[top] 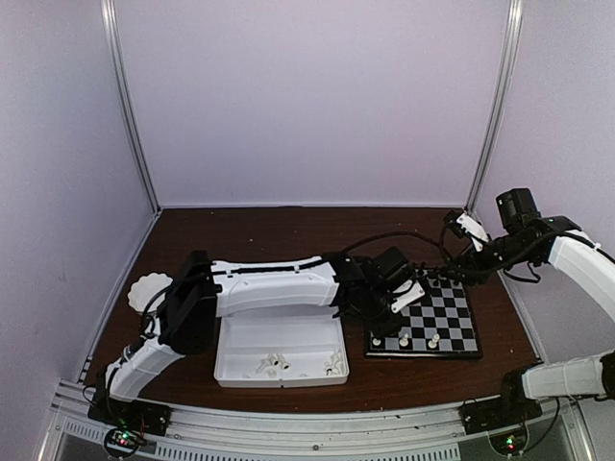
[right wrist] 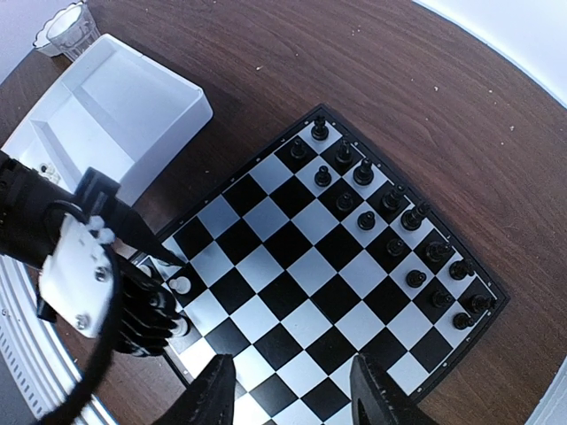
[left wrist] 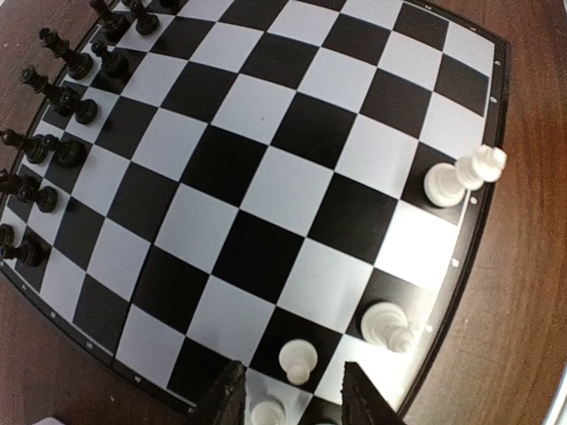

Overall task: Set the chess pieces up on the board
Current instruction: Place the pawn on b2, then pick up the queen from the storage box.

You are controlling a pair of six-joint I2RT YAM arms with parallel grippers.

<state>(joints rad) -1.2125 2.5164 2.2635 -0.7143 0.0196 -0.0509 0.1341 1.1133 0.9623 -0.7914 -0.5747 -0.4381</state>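
The board (top: 452, 322) lies right of centre. Black chessmen (left wrist: 66, 106) stand in two rows along its far edge, and they also show in the right wrist view (right wrist: 390, 221). A few white chessmen stand near its front edge: a tall one (left wrist: 456, 177), another (left wrist: 387, 323) and a pawn (left wrist: 299, 359). My left gripper (top: 389, 312) hangs low over the board's front left corner, open, with a white piece (left wrist: 268, 412) standing between its fingers (left wrist: 226, 398), untouched. My right gripper (right wrist: 291, 363) is open and empty, high over the board (right wrist: 328, 292).
A white tray (top: 279, 382) left of the board holds several loose white chessmen (top: 274, 363). It also shows in the right wrist view (right wrist: 115, 106). A clear glass (right wrist: 66, 27) stands beyond it at the table's left. The left arm (top: 279, 283) spans the tray's far side.
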